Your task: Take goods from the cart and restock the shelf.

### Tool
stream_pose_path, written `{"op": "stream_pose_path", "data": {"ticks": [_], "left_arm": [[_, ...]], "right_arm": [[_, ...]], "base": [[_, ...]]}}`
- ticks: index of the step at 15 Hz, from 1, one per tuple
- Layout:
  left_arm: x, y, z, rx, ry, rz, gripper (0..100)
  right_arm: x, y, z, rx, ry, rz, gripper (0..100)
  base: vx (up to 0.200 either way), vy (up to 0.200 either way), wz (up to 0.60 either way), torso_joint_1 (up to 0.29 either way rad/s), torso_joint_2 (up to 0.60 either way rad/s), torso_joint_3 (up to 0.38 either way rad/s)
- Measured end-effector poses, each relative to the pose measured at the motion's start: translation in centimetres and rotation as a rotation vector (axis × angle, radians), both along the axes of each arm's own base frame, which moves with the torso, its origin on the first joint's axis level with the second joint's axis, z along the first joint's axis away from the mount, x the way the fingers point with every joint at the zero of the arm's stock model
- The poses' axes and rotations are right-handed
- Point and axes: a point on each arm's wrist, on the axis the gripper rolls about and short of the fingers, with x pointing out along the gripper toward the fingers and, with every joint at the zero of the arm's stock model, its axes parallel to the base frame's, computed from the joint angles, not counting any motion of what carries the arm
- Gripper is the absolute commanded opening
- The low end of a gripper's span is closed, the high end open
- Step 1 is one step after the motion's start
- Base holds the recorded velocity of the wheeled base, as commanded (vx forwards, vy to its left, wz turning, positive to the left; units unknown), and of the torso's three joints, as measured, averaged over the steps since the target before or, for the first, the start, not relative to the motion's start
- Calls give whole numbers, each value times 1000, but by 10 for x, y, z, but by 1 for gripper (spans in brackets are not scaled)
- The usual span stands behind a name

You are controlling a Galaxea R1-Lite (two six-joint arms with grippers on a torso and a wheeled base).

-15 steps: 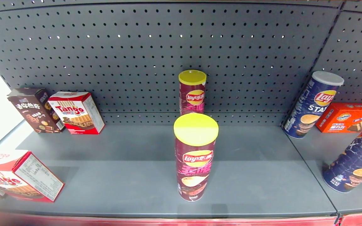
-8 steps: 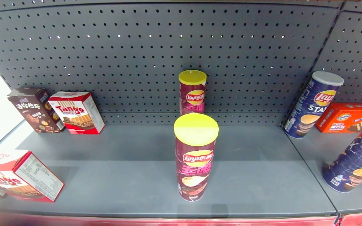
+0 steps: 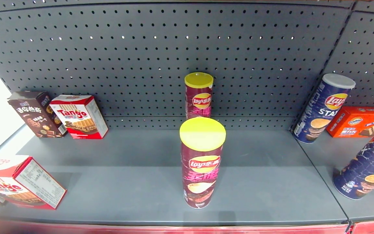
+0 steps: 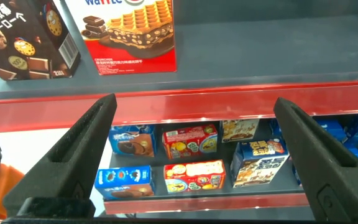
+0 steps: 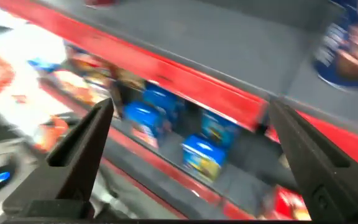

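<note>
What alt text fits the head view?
A maroon, yellow-lidded front can stands upright on the shelf, a matching rear can behind it. Boxes sit at the left, blue cans and an orange box at the right.

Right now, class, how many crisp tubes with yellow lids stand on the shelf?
2. The front tube stands near the shelf edge; the rear tube stands behind it, by the pegboard. None seems hidden.

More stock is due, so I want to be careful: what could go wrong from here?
The tall front can stands mid-shelf; a nudge while placing stock may topple it. The open left gripper and right gripper sit low by the red shelf edge; rising straight up might hit it.
</note>
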Motion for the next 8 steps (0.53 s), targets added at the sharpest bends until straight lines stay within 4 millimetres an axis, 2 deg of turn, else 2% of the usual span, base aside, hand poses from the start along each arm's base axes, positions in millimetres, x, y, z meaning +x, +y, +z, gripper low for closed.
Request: {"op": "stream_pose_path", "data": {"ticks": [4,6,8], "left_arm": [[0,0,0,-1,0,1,100],[0,0,0,-3,0,3,100],[0,0,0,-2,0,3,100]], "right_arm": [[5,6,1,-29,75,-372,100],[2,8,1,-5,47,-444,100],[-5,10,0,31,-29,-426,100]], "base": [[0,0,0,0,0,0],[0,0,0,0,0,0],[0,0,0,0,0,0]]}}
